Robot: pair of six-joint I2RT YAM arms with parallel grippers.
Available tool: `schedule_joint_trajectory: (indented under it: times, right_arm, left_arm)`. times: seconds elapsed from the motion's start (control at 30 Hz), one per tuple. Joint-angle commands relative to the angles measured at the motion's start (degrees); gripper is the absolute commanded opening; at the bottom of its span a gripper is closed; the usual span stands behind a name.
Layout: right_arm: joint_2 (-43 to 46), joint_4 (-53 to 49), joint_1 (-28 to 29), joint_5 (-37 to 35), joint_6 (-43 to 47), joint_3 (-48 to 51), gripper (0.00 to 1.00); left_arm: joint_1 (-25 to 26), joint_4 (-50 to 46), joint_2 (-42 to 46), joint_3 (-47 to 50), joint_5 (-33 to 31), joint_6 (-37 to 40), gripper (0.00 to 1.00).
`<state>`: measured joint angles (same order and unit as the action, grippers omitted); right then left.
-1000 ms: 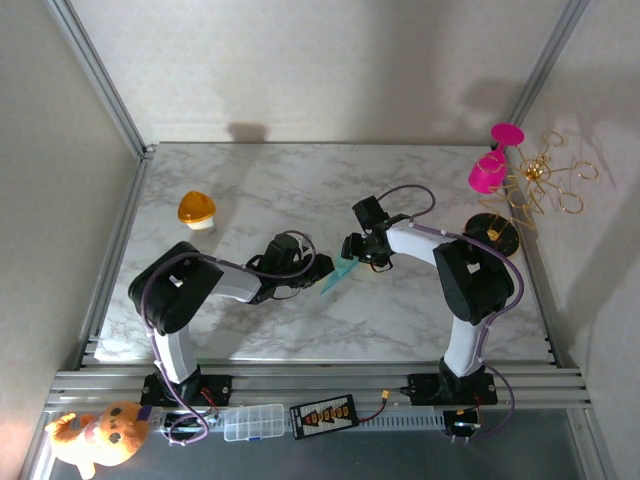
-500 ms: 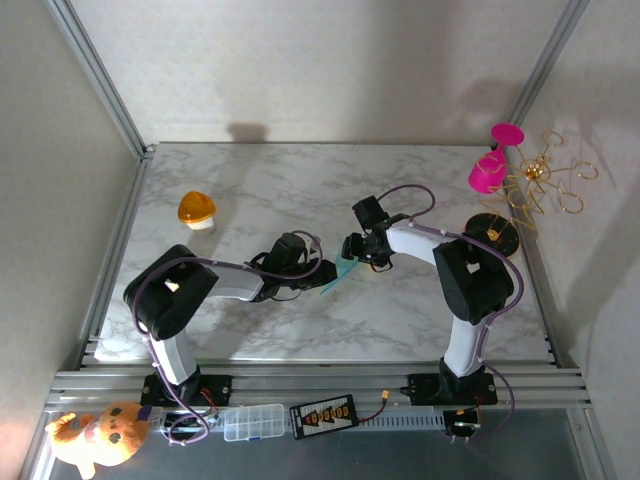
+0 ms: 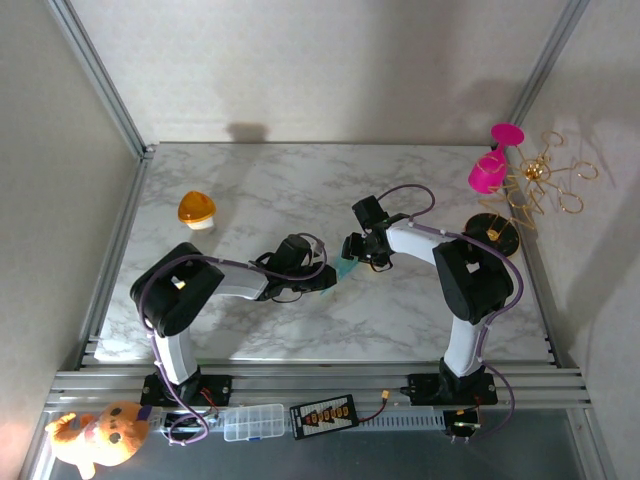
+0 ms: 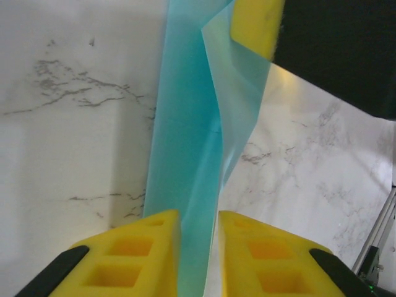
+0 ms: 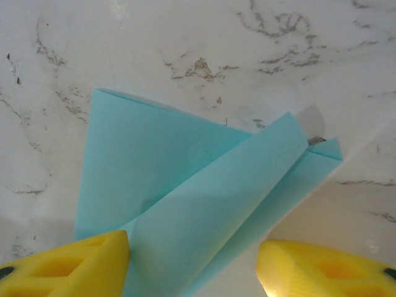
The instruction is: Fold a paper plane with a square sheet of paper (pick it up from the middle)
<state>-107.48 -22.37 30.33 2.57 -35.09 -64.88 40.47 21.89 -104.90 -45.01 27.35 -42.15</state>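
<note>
The square sheet of paper [image 5: 185, 185] lies on the marble desk [image 3: 250, 190] near the middle of the overhead frame, between my two arms. It is already creased into a pointed, layered shape, with one flap lifting off the layer below.

In the left wrist view, the left end effector [image 4: 199, 216] has its yellow pads [image 4: 154, 247] drawn in narrow at the bottom of the frame. A long strip of the paper runs up through the gap between them. I cannot tell whether the pads are biting on it or only flanking it.

The right end effector [image 5: 192, 242] is released, its jaws wide. One pad [image 5: 80, 260] at the lower left touches the edge of the paper. The other [image 5: 309, 266] at the lower right sits apart from it on bare marble.

I judge this sheet to be very light and limp, with smooth faces that will slide on the foam and on the polished desk. It will buckle if pushed from an edge and will spring open at any fold that is not pressed flat. I would take hold across the stacked layers near the centre crease, where it is stiffest, not at the loose flap or the tip. I would pinch gently, since a hard squeeze would crush the creases.
</note>
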Motion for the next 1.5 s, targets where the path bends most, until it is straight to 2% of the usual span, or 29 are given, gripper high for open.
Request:
schedule_joint_trajectory:
  times: [0.0,0.47,0.93,1.07,1.27,1.47]
  right_arm:
    - [-7.1,1.5,0.1,-2.0,1.3,2.7,0.61]
    - [-7.4,1.3,0.1,-2.1,1.2,3.0,0.60]
    - [-7.3,1.3,0.1,-2.0,0.7,2.9,0.60]
    - [-6.4,2.1,0.1,-0.8,0.7,2.8,0.63]
    - [-2.9,7.0,-0.1,3.6,2.6,5.0,0.73]
    - [1.3,12.7,-1.0,8.0,8.5,11.1,0.75]
  left_arm:
    - [0.6,-1.4,-1.2,-1.3,-0.9,1.7,0.21]
    - [0.4,-0.9,-2.5,-0.9,-1.2,-0.5,0.16]
    - [-1.3,0.7,-4.3,1.0,0.4,-6.4,0.13]
    - [-1.5,0.4,-4.8,1.1,0.4,-7.0,0.13]
    - [-1.9,0.5,-5.0,1.6,0.8,-7.8,0.12]
    - [-2.5,2.1,-5.4,2.8,1.6,-9.7,0.11]
